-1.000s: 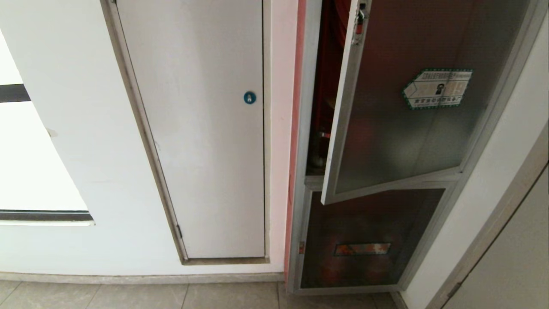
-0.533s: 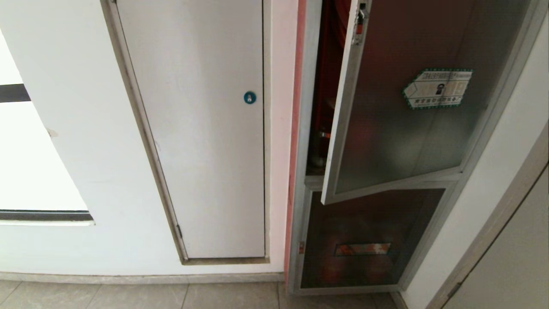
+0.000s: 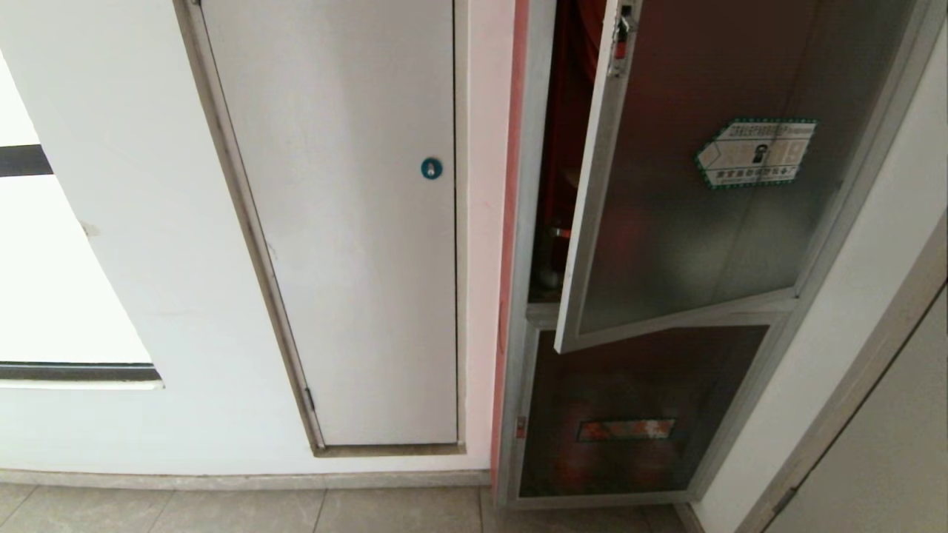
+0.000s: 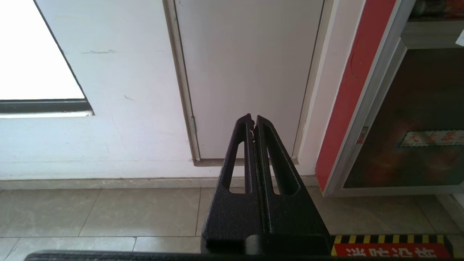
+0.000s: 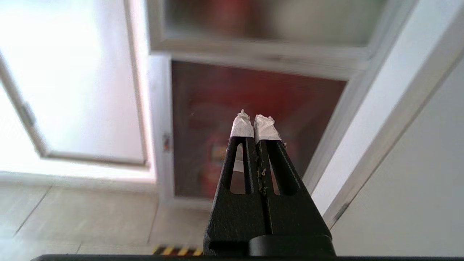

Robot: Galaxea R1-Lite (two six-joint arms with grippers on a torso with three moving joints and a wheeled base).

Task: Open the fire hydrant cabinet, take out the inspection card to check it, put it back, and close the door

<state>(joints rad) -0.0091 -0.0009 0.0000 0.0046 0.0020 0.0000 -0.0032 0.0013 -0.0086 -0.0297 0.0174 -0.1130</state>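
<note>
Door (image 3: pixel 689 222) is ajar on the cabinet (image 3: pixel 518 296), card not visible. Both grippers, left (image 4: pixel 253 119) and right (image 5: pixel 255 119), have fingers clenched, empty, well above the floor. Next you either swing it wider or shut it; can't tell which.

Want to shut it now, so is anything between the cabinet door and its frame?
Nothing visible: the door hangs ajar, and the gap to the fire hydrant cabinet frame shows only the red interior.

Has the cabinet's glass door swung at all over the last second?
No. In the head view the door stands ajar at the same angle throughout: its lower corner keeps the same place against the lower dark glass panel, its free edge against the cabinet frame.
</note>
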